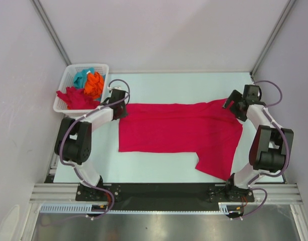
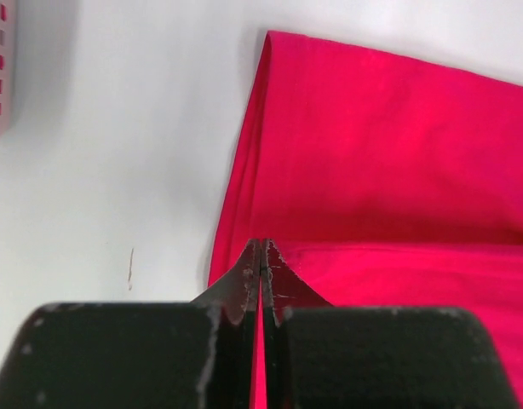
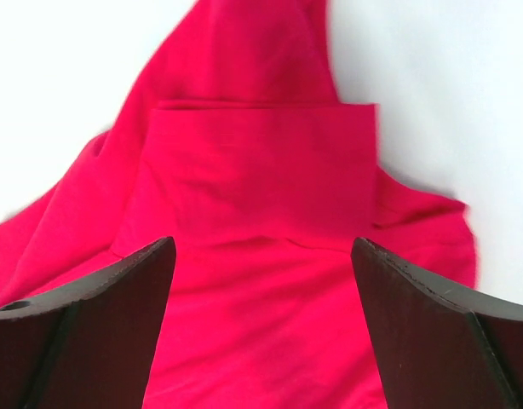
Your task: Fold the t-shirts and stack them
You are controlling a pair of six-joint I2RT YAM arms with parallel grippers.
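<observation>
Left gripper (image 2: 261, 249) pinches the smooth crimson t-shirt (image 2: 389, 153) edge; right gripper (image 3: 262, 247) gapes above soft folds.

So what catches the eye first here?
A big red t-shirt lies spread across the middle of the table. The left gripper is pinched shut on its left edge, the right gripper hangs open over its other end. A white basket of more shirts sits at the far left.
</observation>
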